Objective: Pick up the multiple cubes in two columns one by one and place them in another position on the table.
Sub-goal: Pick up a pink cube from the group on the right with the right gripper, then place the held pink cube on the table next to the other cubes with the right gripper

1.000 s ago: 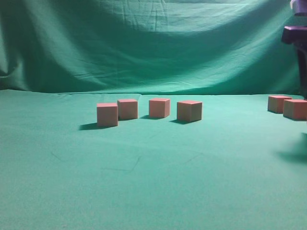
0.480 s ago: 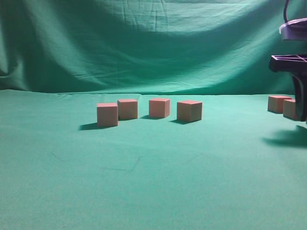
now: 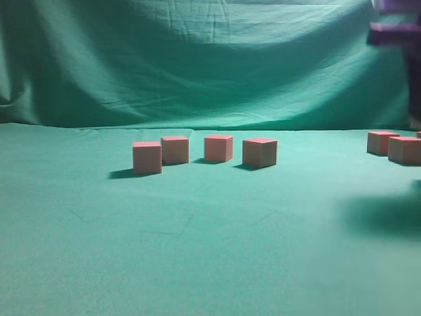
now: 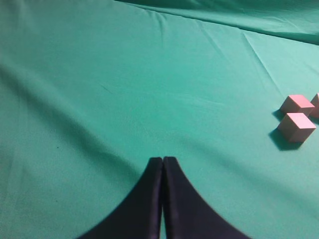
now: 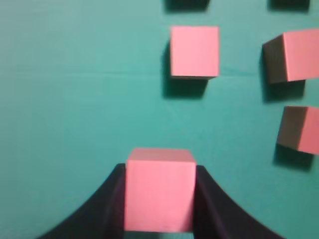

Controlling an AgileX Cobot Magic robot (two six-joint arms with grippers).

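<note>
Four salmon-pink cubes stand in a row mid-table: point(image 3: 147, 157), point(image 3: 175, 149), point(image 3: 218, 147), point(image 3: 260, 152). Two more cubes point(image 3: 382, 142), point(image 3: 404, 150) sit at the right edge. In the right wrist view my right gripper point(image 5: 159, 172) is shut on a cube point(image 5: 159, 191), its dark fingers point(image 5: 207, 199) pressed against both sides. Three loose cubes point(image 5: 194, 52), point(image 5: 294, 55), point(image 5: 299, 128) lie on the table point(image 5: 75, 99) beyond it. In the exterior view only a blurred piece of the right arm point(image 3: 395, 29) shows, top right. My left gripper point(image 4: 163, 160) is shut and empty over bare cloth, with cubes point(image 4: 297, 104), point(image 4: 296, 126) far to its right.
A wrinkled green cloth backdrop point(image 3: 197, 59) hangs behind the table. A broad soft shadow point(image 3: 385, 214) of the right arm falls on the cloth at the front right. Teal cloth point(image 3: 164, 250) stretches across the front and left of the table.
The right arm dropped beside the right-hand cubes, then rose toward the top of the exterior view. Its shadow spread leftward. The four middle cubes stayed put.
</note>
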